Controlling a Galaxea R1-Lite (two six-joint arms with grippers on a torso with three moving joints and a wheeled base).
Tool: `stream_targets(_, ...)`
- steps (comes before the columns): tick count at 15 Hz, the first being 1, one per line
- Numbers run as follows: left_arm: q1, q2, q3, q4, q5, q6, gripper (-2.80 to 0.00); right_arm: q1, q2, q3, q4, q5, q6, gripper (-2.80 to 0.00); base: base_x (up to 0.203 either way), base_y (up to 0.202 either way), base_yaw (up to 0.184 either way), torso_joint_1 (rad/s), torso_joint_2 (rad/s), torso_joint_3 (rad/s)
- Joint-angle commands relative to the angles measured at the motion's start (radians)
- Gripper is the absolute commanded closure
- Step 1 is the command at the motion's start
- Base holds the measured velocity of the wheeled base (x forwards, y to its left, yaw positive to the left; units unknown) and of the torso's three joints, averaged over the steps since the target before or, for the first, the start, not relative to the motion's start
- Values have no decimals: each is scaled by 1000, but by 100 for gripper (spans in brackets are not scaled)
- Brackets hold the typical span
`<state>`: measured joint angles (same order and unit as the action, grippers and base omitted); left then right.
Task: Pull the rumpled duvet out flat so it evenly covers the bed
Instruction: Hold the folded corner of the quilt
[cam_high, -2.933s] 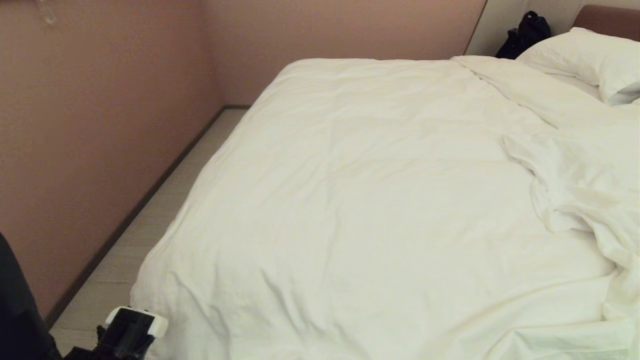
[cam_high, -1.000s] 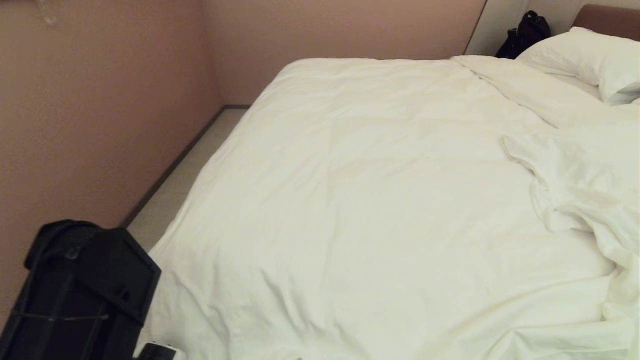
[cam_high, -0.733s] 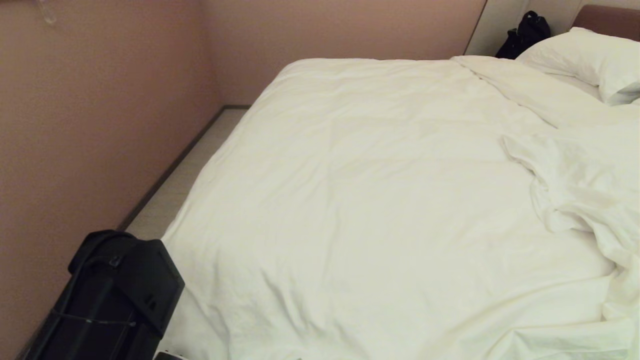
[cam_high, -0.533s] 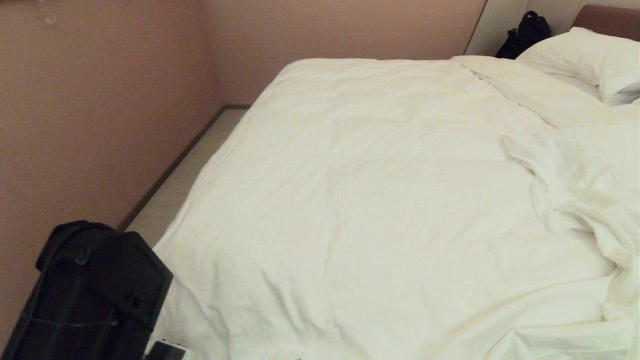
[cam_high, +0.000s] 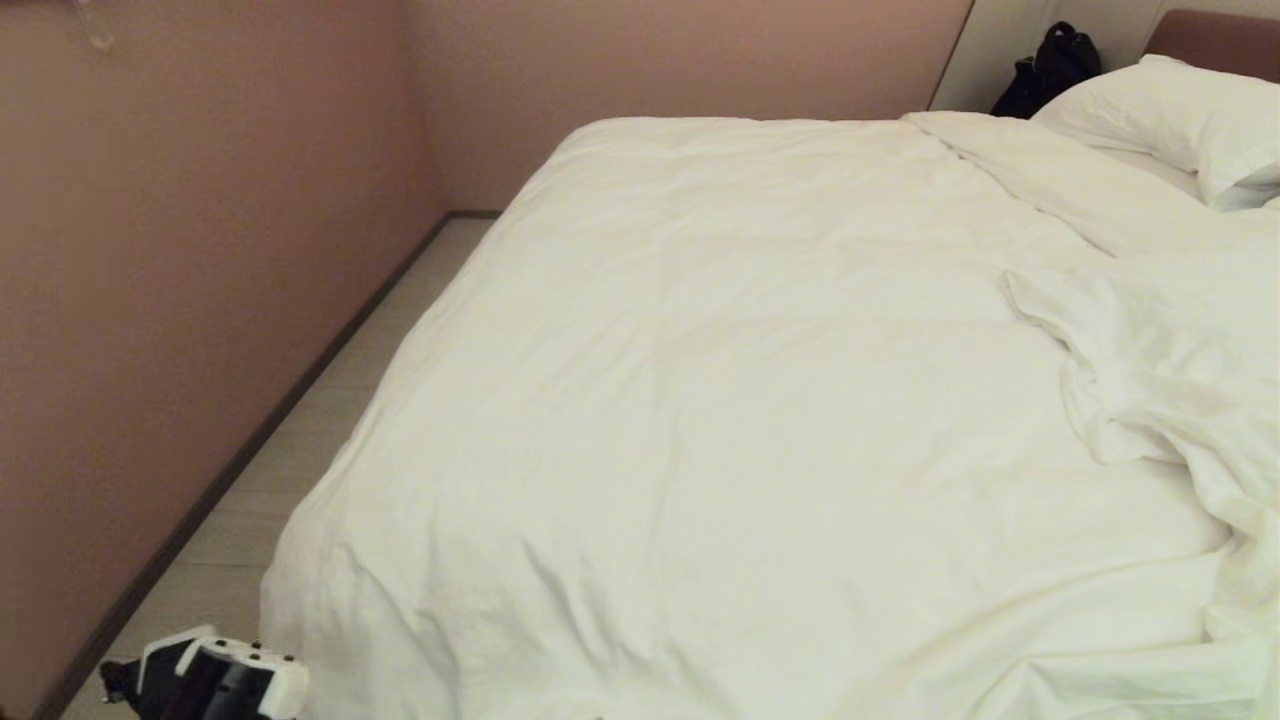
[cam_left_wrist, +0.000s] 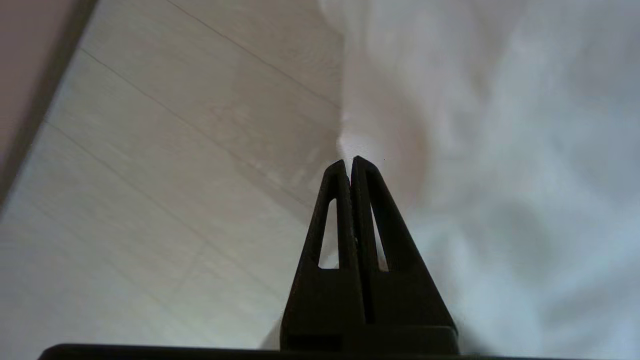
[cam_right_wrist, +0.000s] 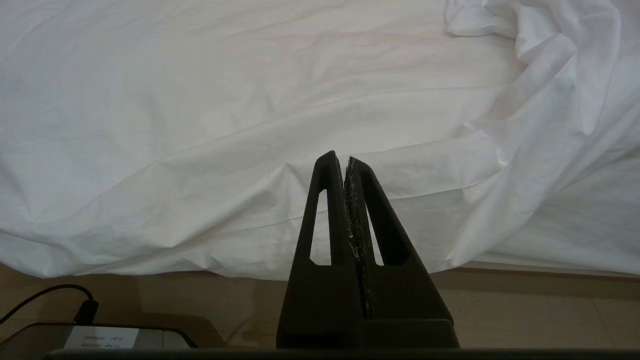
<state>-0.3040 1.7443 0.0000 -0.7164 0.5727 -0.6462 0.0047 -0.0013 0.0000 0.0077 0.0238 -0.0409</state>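
The white duvet (cam_high: 760, 400) lies over most of the bed (cam_high: 1215, 30), smooth in the middle and bunched into folds (cam_high: 1150, 380) at the right. Its near left corner hangs down beside the floor. My left arm's wrist (cam_high: 215, 680) sits low at that corner. In the left wrist view the left gripper (cam_left_wrist: 350, 161) is shut with nothing between its fingers, its tips just short of the hanging duvet (cam_left_wrist: 500, 150). My right gripper (cam_right_wrist: 344, 156) is shut and empty too, level in front of the duvet's draped edge (cam_right_wrist: 250, 100); the head view does not show it.
A pink wall (cam_high: 200, 250) runs close along the bed's left side, leaving a narrow strip of pale floor (cam_high: 300, 440). A white pillow (cam_high: 1180, 120) lies at the head end, with a black bag (cam_high: 1050, 65) behind it. A dark device with a cable (cam_right_wrist: 100, 337) sits on the floor.
My left arm stood raised as a large black shape at the duvet's near left corner; it has moved, so only its wrist shows. The duvet looks unchanged.
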Motion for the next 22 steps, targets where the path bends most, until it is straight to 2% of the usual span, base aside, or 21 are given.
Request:
stream_targets(1, -3, -289, -13, 113, 3, 43, 0, 0, 1, 0, 0, 1, -1, 0, 0, 0, 0, 0, 0, 0)
stream_targets(3, -5, -528, -55, 238, -3, 105, 0, 0, 1, 0, 0, 1, -1, 0, 0, 0, 0, 0, 0, 0)
stream_targets(5, -5, -756, -131, 399, -36, 164, 0, 1, 1, 0, 0, 1, -1, 0, 0, 0, 0, 0, 0, 0)
stream_targets(7, -6, -969, -245, 629, -120, 209, 0, 0, 1, 0, 0, 1, -1, 0, 0, 0, 0, 0, 0, 0)
stream_targets(9, -6, -1111, -370, 894, -216, 244, 0, 1, 1, 0, 0, 1, -1, 0, 0, 0, 0, 0, 0, 0)
stream_targets(10, -6, -1139, -400, 950, -244, 257, 0, 1, 1, 0, 0, 1, -1, 0, 0, 0, 0, 0, 0, 0)
stream_targets(12, -3, -1194, -433, 957, -244, 289, 0, 1, 1, 0, 0, 1, -1, 0, 0, 0, 0, 0, 0, 0)
stream_targets(13, -1, -1225, -446, 956, -243, 316, 0, 0, 1, 0, 0, 1, -1, 0, 0, 0, 0, 0, 0, 0)
stream_targets(15, 5, -1279, -467, 953, -244, 409, 0, 0, 1, 0, 0, 1, -1, 0, 0, 0, 0, 0, 0, 0)
stream_targets(17, 19, -1325, -481, 956, -243, 445, 0, 1, 1, 0, 0, 1, -1, 0, 0, 0, 0, 0, 0, 0)
stream_targets(22, 271, -1465, -488, 956, -250, 543, 0, 0, 1, 0, 0, 1, -1, 0, 0, 0, 0, 0, 0, 0)
